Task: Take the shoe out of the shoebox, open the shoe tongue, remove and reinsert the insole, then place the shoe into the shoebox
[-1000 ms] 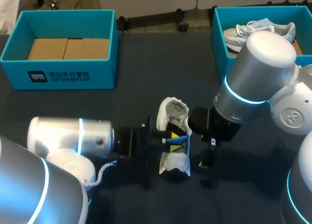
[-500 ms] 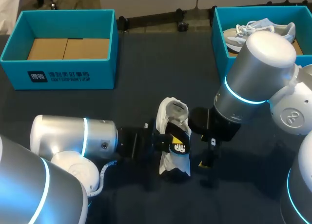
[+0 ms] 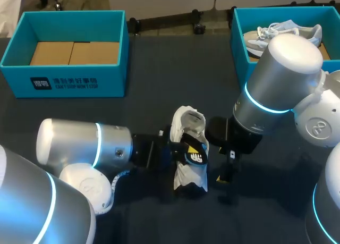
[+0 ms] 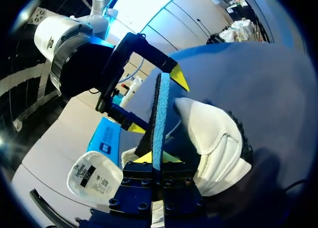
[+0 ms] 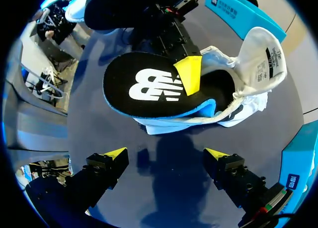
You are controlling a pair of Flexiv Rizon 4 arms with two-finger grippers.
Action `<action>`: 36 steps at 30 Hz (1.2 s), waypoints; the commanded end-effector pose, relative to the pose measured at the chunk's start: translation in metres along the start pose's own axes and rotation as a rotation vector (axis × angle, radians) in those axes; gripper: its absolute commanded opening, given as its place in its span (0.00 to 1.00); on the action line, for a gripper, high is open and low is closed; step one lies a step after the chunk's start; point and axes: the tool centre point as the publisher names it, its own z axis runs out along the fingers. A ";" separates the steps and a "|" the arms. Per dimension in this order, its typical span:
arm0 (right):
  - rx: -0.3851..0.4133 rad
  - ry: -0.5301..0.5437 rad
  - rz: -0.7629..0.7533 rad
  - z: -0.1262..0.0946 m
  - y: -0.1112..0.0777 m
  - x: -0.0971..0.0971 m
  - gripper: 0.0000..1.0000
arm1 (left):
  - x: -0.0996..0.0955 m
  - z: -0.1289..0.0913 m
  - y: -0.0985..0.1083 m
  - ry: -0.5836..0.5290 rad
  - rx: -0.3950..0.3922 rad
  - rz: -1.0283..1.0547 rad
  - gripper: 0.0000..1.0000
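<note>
My left gripper (image 4: 158, 157) is clamped on the insole (image 5: 149, 86), over the shoe (image 3: 188, 177).
One shoebox (image 3: 64, 68) sits at the table's far left corner. The white shoe lies at the front middle, with the insole's end at its opening. My right gripper (image 5: 165, 153) hangs just beside it, fingers apart. A second shoebox (image 3: 239, 36) is at the far right corner.

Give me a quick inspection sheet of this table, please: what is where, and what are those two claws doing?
Surface: dark table.
Job's things: white shoe mid-table, tongue standing open; black insole, blue underneath, with one end at the shoe's opening; left shoebox teal, empty.
Clutter: right shoebox holding a second shoe.
Grippers: left gripper shut on the insole; right gripper open, hovering beside the shoe.
Cables: pale cable looping by the left arm.
Surroundings: black wheeled bases and pale panels beyond the table's far edge.
</note>
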 end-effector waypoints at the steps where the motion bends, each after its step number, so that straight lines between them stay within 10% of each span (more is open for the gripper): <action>1: 0.000 -0.002 0.000 0.002 0.000 0.001 1.00 | -0.002 -0.009 -0.006 -0.001 0.031 -0.027 0.20; 6: 0.000 -0.002 0.000 0.002 0.000 0.001 1.00 | -0.004 -0.018 -0.014 -0.020 0.065 -0.056 0.34; 20: 0.000 -0.002 0.000 0.002 0.000 0.001 1.00 | -0.008 -0.024 -0.024 -0.016 0.121 -0.148 0.20; 23: 0.000 -0.002 0.000 0.002 0.000 0.001 1.00 | -0.007 -0.019 -0.025 -0.007 0.120 -0.124 0.00; 36: 0.000 -0.002 0.000 0.002 0.000 0.001 1.00 | 0.007 -0.002 -0.017 0.060 0.018 -0.009 0.00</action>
